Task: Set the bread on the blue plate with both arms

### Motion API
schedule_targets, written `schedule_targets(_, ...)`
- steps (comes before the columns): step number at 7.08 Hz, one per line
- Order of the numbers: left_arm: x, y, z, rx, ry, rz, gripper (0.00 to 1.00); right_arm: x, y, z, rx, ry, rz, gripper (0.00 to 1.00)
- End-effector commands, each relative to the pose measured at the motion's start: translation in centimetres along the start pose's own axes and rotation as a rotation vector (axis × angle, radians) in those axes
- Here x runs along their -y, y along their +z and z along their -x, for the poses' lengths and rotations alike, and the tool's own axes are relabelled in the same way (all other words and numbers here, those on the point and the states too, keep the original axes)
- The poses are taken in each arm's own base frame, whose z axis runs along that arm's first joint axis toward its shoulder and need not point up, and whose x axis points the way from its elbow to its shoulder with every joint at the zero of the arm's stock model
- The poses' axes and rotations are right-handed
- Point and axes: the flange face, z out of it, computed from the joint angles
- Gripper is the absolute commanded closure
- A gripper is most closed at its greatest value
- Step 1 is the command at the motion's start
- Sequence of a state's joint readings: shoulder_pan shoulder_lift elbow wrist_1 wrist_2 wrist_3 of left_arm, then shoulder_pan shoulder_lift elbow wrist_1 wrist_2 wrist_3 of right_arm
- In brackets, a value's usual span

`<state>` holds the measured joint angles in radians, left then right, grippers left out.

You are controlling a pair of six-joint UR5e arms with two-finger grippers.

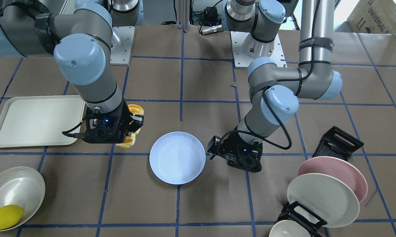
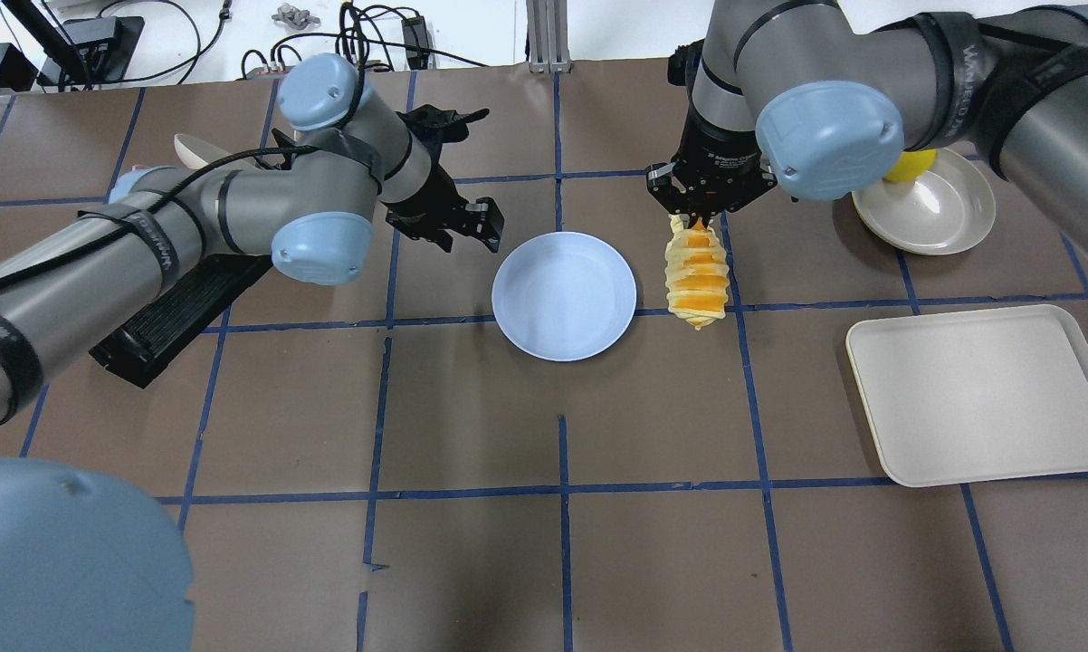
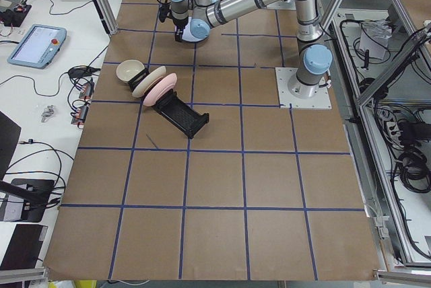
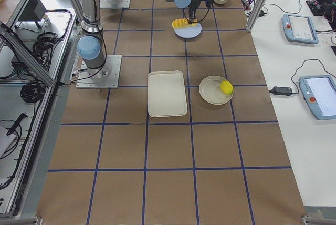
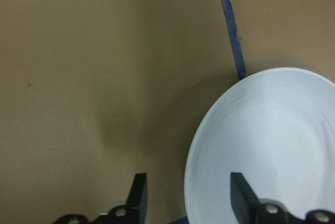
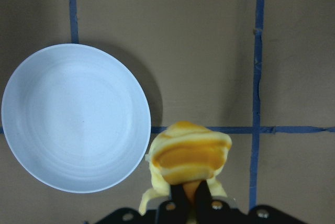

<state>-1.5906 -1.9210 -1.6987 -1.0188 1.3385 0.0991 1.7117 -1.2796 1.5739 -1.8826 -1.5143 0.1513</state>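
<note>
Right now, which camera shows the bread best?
Overhead exterior: the bread shows full length, hanging from the right gripper beside the plate. In the front view the gripper hides most of it; the right wrist camera sees it end-on; the side views show it tiny; the left wrist camera misses it.

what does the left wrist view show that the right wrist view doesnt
Only the left wrist view: the left end effector, open and empty, one finger over the table, the other over the blue plate. Only the right wrist view: the bread gripped in the right end effector, off to the plate's side, plus the plate's whole outline. Both: the blue plate, empty, on the brown table with blue tape lines.
</note>
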Motion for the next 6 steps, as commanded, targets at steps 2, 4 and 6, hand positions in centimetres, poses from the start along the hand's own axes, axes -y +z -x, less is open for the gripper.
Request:
schedule_targets(2,-6.3,-14.0,2.4,0.240,-0.074,0.098,0.00,1.1,5.1,5.9,0.032,0.021,-0.046,0.93)
schedule_targets(4,-7.3,-19.3,1.0,0.253,-0.080,0.100,0.00,1.0,6.7,6.4,0.033,0.015,-0.018,0.93)
schedule_targets(6,-7.7,-23.4,-0.7,0.247,-0.080,0.134,0.00,1.3,8.8,7.8,0.035,-0.003,-0.019,0.94)
